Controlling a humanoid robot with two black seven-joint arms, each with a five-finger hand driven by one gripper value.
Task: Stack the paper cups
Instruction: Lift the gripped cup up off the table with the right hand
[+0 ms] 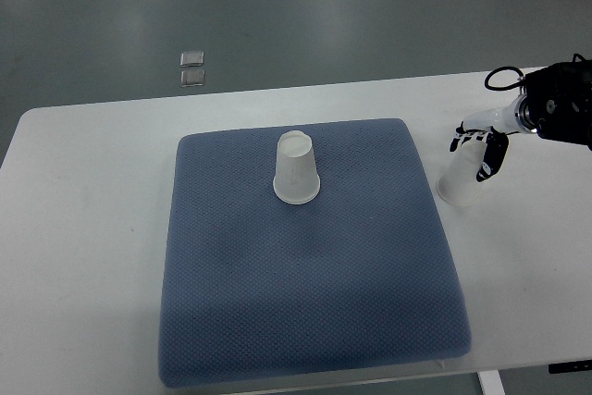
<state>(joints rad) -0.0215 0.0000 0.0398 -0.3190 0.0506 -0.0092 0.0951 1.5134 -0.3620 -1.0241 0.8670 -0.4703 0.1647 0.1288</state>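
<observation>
One white paper cup (pixel 296 170) stands upside down on the blue cushion (pixel 305 312), near its far middle. A second white paper cup (pixel 460 182) sits on the white table just right of the cushion, tilted, with my right hand (pixel 477 149) wrapped around its upper part. The right arm comes in from the right edge, black at the wrist. The hand's fingers (pixel 487 156) lie against the cup's side. The left arm is out of the picture.
The white table (pixel 83 228) carries the large blue cushion, which fills its middle. Bare table lies left and right of it. Beyond the far edge is grey floor with two small floor plates (pixel 192 67).
</observation>
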